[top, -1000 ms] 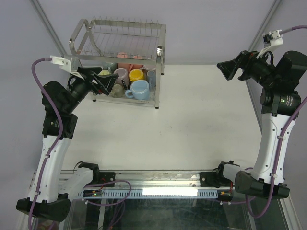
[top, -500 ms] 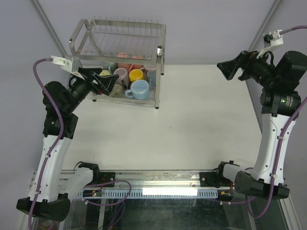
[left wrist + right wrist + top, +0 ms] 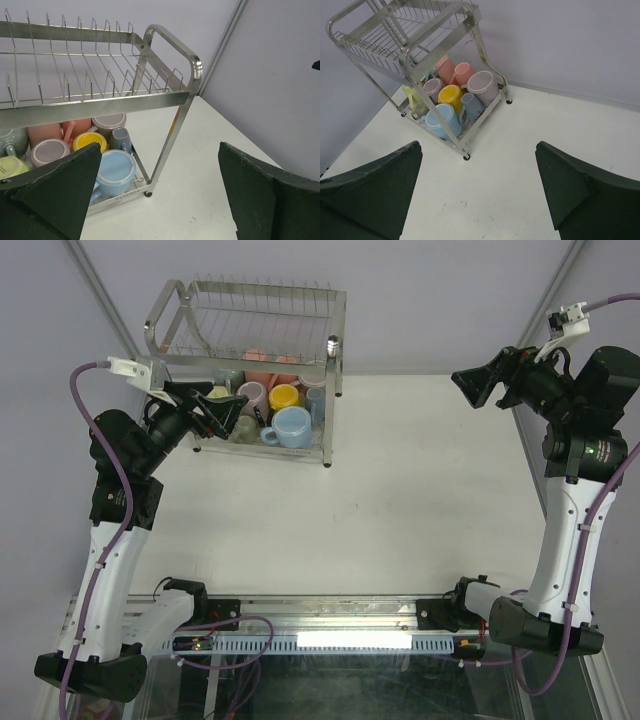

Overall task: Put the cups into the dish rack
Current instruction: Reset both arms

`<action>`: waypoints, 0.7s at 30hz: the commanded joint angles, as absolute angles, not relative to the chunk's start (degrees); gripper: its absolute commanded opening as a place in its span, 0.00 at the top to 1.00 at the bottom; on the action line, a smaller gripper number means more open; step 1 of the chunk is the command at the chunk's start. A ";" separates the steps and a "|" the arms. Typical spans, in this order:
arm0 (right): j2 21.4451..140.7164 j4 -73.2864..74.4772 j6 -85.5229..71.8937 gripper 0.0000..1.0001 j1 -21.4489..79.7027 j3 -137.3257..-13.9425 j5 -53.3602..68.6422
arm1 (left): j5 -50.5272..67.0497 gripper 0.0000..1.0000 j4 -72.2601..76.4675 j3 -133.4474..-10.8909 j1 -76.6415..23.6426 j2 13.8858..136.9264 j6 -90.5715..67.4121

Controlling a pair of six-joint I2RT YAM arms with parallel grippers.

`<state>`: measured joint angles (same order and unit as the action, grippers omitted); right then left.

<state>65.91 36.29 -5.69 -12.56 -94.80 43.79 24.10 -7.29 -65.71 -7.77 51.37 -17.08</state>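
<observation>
The chrome dish rack stands at the table's far left. Several cups sit packed on its lower shelf, among them a light blue one at the front corner, a yellow one and a lilac one. My left gripper hangs open high above the table in front of the rack, holding nothing. In the left wrist view the open gripper frames the light blue cup and the rack's corner post. My right gripper is raised at the far right, open. It looks down on the rack from well off.
The white table runs from the rack to the right wall. Grey walls close in behind and on both sides. A metal rail with a light strip lies along the near edge between the arm bases.
</observation>
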 commanded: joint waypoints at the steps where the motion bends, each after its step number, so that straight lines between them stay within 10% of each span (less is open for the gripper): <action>1: 64.86 34.54 -5.45 0.01 -13.01 -95.71 44.65 | 23.91 0.01 -4.80 -65.92 -7.07 51.31 -16.38; 21: 65.37 34.80 -5.10 0.01 -13.07 -96.25 44.56 | 23.81 0.01 -4.67 -65.85 -7.07 51.68 -16.14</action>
